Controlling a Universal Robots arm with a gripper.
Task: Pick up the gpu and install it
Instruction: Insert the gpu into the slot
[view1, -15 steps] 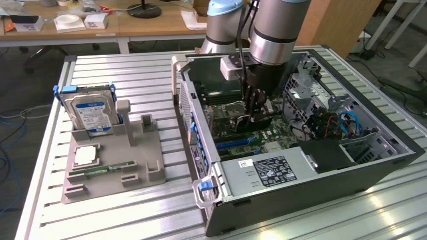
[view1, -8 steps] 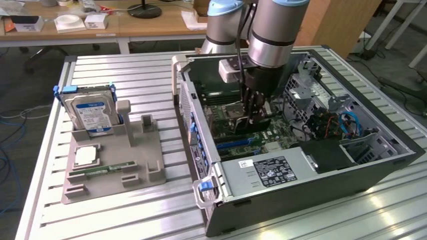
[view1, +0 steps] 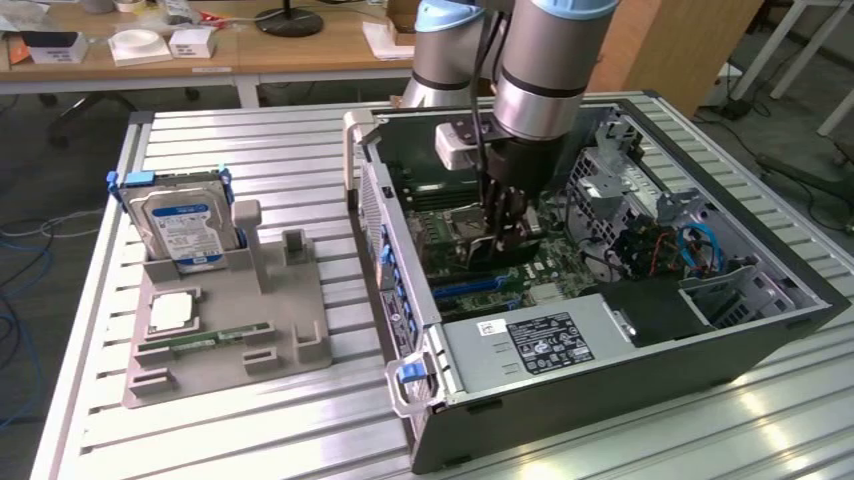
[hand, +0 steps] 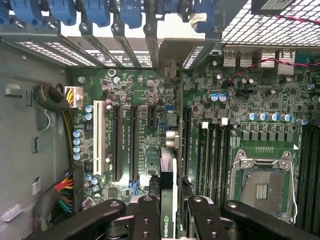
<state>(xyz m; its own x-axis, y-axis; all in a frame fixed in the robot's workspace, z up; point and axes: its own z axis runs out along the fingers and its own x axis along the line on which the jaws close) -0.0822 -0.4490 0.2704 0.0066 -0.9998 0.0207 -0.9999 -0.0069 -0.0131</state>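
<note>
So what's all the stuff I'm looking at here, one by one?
computer case: one, dark grey, open on the slatted metal table
motherboard: one, green, inside the case
power supply: one, silver with black label, near end of the case
gpu: one, dark, edge-on between the fingers, above the motherboard slots
hard drive: one, silver with blue label, upright in the grey holder
memory stick: one, green, lying on the holder
desk: one, wooden, behind, with white boxes
arm: one, silver and blue, reaching down into the case
gripper: one, black, fingers closed on the gpu
</note>
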